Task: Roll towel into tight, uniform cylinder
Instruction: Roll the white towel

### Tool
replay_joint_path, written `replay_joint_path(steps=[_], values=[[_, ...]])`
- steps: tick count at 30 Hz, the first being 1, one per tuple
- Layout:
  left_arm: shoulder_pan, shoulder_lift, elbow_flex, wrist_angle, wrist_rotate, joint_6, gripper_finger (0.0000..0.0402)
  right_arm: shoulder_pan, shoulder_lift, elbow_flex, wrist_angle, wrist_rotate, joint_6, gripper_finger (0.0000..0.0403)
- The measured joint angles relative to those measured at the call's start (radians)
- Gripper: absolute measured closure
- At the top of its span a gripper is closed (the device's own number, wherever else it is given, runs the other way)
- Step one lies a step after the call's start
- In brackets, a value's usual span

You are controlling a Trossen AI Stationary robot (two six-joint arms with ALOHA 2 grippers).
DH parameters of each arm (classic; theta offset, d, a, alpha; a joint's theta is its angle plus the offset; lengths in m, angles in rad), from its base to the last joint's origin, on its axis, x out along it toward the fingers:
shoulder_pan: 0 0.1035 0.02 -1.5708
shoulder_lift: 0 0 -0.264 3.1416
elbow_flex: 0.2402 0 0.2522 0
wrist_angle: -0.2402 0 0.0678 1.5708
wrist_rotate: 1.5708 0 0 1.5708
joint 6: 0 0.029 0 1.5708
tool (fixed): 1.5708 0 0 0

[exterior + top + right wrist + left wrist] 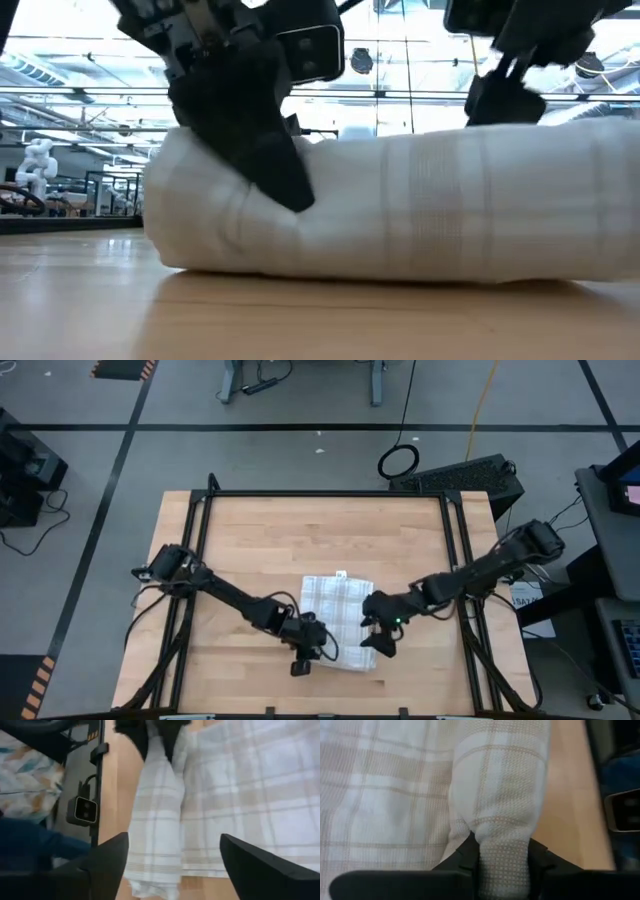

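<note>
Light wood table [260, 530] on a black frame, grey lab floor with black tape lines around it, cables and a dark case past the far edge.

Nearest me: the rolled part of the towel [338, 622] lies along the near side of the cloth, around 6 o'clock from table centre. From table level it reads as a fat white roll lying flat on the wood, faint checks showing.

Left gripper [308, 650] is at the roll's 9 o'clock end, fingers pinched narrow on the rolled fabric; its wrist view shows the cloth squeezed between both fingers [470, 855].

Right gripper [380, 643] sits at the 3 o'clock end, fingers spread wide, in the air above the roll end.

Farther back: the unrolled part of the towel lies flat toward 12 o'clock, small tag [341, 574] at its far edge.

Someone's dark trouser leg and patterned top [22, 780] show just off the table, near side.
</note>
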Motion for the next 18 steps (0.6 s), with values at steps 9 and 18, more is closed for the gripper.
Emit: replay_joint_path(steps=[9, 18], values=[[0.084, 0.0, 0.0, 0.025, 0.211, -0.083, 0.032, 0.227, 0.071, -0.001, 0.035, 0.332, 0.089, 0.0044], [0.131, 0.0, 0.0, 0.025, 0.313, -0.163, 0.032, 0.31, 0.209, -0.001, 0.121, 0.417, 0.093, 0.0042]])
